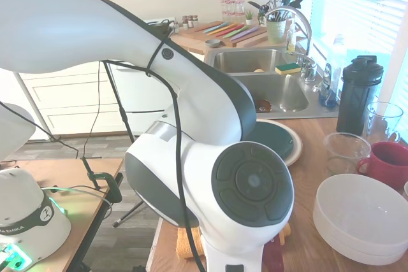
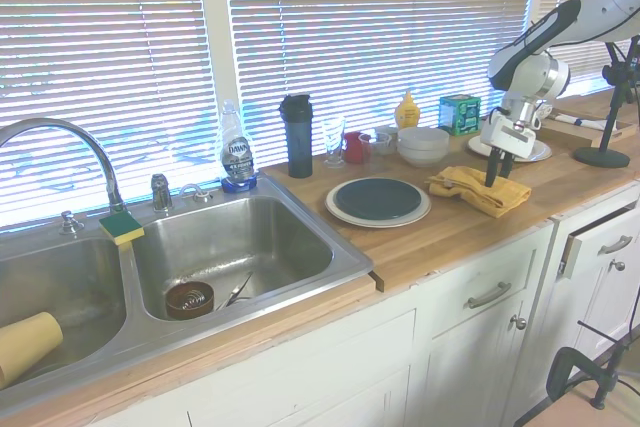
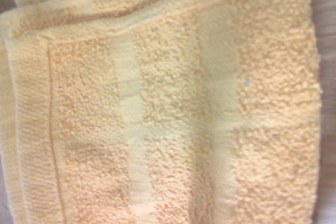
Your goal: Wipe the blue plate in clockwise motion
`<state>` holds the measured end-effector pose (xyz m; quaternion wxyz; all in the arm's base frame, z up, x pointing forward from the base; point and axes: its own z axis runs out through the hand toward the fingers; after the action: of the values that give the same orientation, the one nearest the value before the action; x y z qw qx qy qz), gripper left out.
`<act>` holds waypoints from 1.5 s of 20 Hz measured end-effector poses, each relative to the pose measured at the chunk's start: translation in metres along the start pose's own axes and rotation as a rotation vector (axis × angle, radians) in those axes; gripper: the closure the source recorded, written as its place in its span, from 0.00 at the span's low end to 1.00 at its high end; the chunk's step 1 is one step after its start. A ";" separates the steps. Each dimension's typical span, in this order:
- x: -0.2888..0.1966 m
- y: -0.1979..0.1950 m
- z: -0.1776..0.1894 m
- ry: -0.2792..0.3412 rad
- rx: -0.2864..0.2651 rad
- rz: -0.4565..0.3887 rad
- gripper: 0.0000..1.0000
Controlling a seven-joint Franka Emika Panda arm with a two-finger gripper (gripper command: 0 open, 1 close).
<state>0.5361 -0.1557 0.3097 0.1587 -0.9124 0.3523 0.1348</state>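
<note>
Kitchen counter [image 2: 450, 232], wood, beside sink [image 2: 215, 257]. Blue plate [image 2: 378, 198] sits atop larger cream plate [image 2: 345, 215], untouched. Folded yellow towel [image 2: 480, 190] lies just beside plates. Gripper [image 2: 495, 180] points down, tips at towel; open, not clenched. Judgement: pinch towel mid-fold, secure full thickness, lift clear, then carry to plate for clockwise wipe.

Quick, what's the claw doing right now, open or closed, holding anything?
Claw: down on the yellow towel beside the blue plate; its fingers are open, not closed on the cloth.
</note>
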 end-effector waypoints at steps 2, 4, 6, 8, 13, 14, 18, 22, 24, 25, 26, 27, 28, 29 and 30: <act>-0.006 -0.006 -0.004 0.012 -0.006 -0.017 1.00; -0.019 -0.015 -0.009 0.025 -0.017 -0.038 1.00; -0.038 -0.026 -0.011 0.044 -0.030 -0.057 1.00; -0.059 -0.040 -0.011 0.064 -0.043 -0.070 1.00; -0.096 -0.064 -0.016 0.140 -0.067 -0.059 1.00; -0.102 -0.069 -0.020 0.156 -0.071 -0.055 1.00; -0.125 -0.086 -0.039 0.225 -0.082 -0.037 1.00; -0.149 -0.106 -0.055 0.285 -0.097 -0.030 1.00; -0.161 -0.119 -0.064 0.311 -0.103 -0.030 1.00; -0.166 -0.125 -0.068 0.322 -0.105 -0.030 1.00; -0.171 -0.132 -0.071 0.330 -0.109 -0.030 1.00; -0.176 -0.139 -0.074 0.337 -0.111 -0.032 1.00; -0.182 -0.145 -0.076 0.342 -0.115 -0.034 1.00; -0.187 -0.152 -0.078 0.350 -0.117 -0.037 1.00; -0.193 -0.159 -0.081 0.355 -0.118 -0.040 1.00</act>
<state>0.5180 0.0405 0.4832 0.0430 -0.9364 0.3480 -0.0111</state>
